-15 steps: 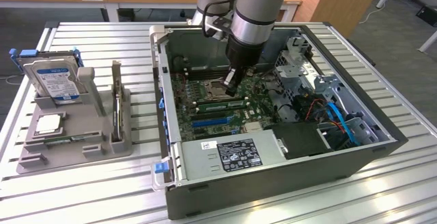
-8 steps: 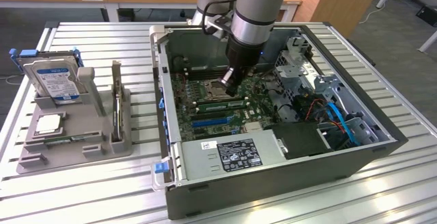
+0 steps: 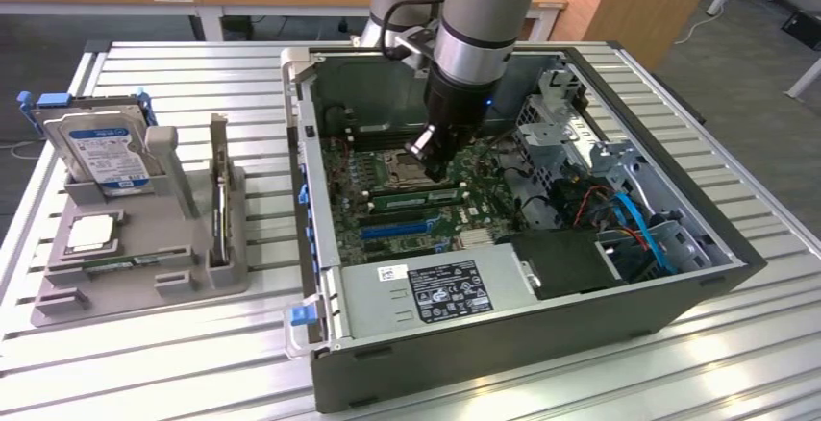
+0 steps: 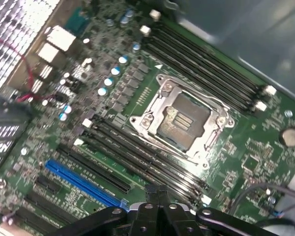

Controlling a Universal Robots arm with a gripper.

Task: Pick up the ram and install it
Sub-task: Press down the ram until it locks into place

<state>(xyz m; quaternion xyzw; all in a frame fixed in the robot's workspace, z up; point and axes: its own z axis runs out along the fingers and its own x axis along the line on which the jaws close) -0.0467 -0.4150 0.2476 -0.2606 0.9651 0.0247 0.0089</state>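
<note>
**Gripper closed above the board**

Slatted metal table (image 3: 154,344) is seen carrying a grey holder (image 3: 141,267) left of the case (image 3: 513,344), with a hard drive (image 3: 96,152) stood in it. Inside the case, the ram (image 3: 413,188) is seated in a slot. Just above it, the gripper (image 3: 430,166) is held with fingers together, gripping nothing.
</note>
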